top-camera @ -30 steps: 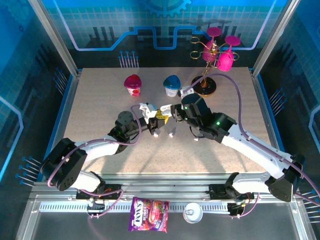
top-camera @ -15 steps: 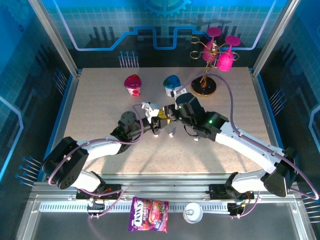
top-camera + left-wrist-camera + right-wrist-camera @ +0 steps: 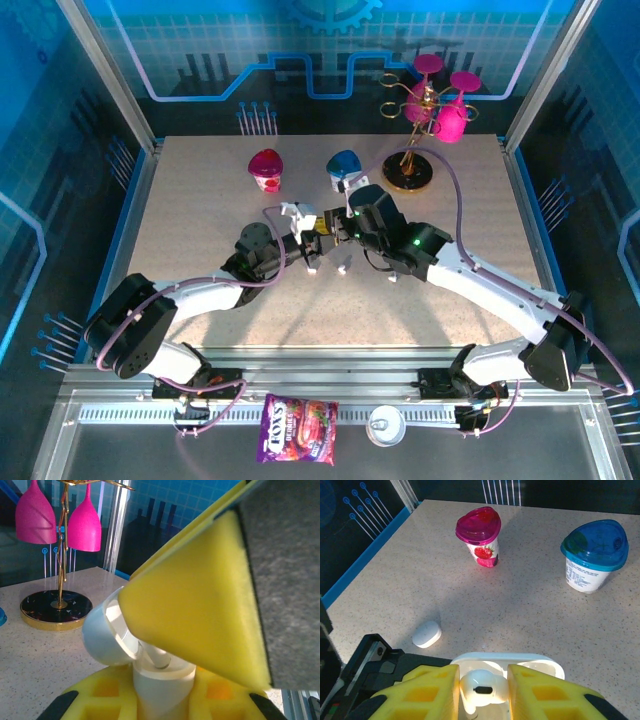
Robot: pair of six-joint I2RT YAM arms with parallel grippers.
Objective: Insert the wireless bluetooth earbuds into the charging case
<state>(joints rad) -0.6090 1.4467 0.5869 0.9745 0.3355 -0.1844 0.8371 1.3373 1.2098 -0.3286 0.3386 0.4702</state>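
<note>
Right wrist view: the right gripper (image 3: 482, 676), its yellow fingers partly closed, surrounds one tiny white plastic earbud (image 3: 481, 689) at the mouth of the open white pebble-like charging case (image 3: 542, 664). The left gripper (image 3: 162, 697) is clamped tight on this case. A second closed white case (image 3: 426, 633) lies nearby on the speckled table (image 3: 420, 580).

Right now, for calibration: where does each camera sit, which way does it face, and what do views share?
Top external: above and behind the bases, looking down at the table; both arms show, left gripper and right gripper close together.
Left wrist: on the left arm, facing the glass stand; its fingers clamp the charging case.
Right wrist: on the right arm, looking toward the pink cup and blue cup; its fingers are open around an earbud.
Shared: both cups, top and right wrist.
</note>
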